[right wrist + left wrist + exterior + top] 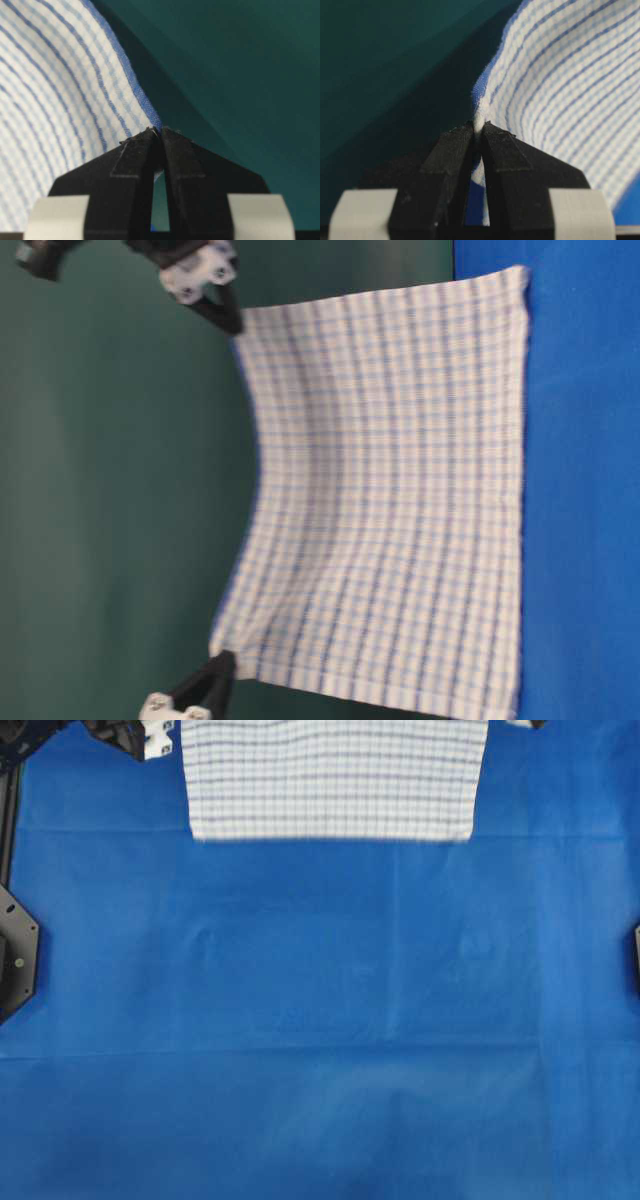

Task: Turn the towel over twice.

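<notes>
While we hold the towel point(390, 490) up by its two top corners, it hangs like a sheet in the air, and its bottom edge meets the blue table cover point(580, 490).

From above, the towel point(335, 775) sits at the far edge of the table. Its white cloth with thin blue lines spreads across the middle, with the blue table cover point(320, 1020) in front of it.

On our left side, our left gripper point(480, 129) is pinched tight on one top corner of the towel point(560, 85). Its two black fingers point(447, 160) press together with the cloth edge squeezed between their tips. The towel curves away to the right from there.

On our right side, our right gripper point(160, 132) is pinched tight on the other top corner. Its black fingers point(132, 165) meet at the tips on the dark blue edge of the towel point(55, 115), and the cloth curves away to the left.

From the side, both grippers point(228, 315) point(215, 672) pull the corners apart, and the top edge of the towel sags down between them.
</notes>
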Controlling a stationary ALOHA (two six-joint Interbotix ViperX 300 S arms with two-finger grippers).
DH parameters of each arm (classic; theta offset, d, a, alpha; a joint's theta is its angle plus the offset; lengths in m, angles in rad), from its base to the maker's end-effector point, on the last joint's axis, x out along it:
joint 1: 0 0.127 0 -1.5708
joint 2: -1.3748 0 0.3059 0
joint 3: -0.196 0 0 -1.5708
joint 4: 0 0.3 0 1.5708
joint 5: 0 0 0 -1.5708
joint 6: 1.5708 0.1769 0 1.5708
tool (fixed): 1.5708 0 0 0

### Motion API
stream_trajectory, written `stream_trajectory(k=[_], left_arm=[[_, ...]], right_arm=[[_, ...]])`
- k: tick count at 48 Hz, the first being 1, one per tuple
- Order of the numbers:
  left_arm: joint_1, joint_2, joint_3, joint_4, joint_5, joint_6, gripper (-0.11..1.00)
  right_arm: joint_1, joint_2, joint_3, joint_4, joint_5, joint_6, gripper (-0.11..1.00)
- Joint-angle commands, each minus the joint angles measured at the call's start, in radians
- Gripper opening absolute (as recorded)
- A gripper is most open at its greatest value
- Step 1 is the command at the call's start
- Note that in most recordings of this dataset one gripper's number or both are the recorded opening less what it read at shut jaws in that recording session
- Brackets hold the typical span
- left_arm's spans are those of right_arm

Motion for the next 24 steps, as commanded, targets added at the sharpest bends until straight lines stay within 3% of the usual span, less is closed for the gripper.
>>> stream_trajectory(k=[1,16,24], left_arm=[[-0.017,-0.063,-0.023,-0.003,-0.005,-0.002,0.04],[-0.130,-0.186,0.051,-0.003,0.014,-0.003,0.04],[-0.213,-0.232,0.106,-0.002,0.043,-0.003,0.04]], right_arm=[[0.023,-0.060,-0.026,-0.002,0.020,0.000,0.07],[0.166,-0.198,0.034,0.000,0.179,0.008,0.07],[0.284,-0.245,0.058,0.005,0.314,0.028,0.07]])
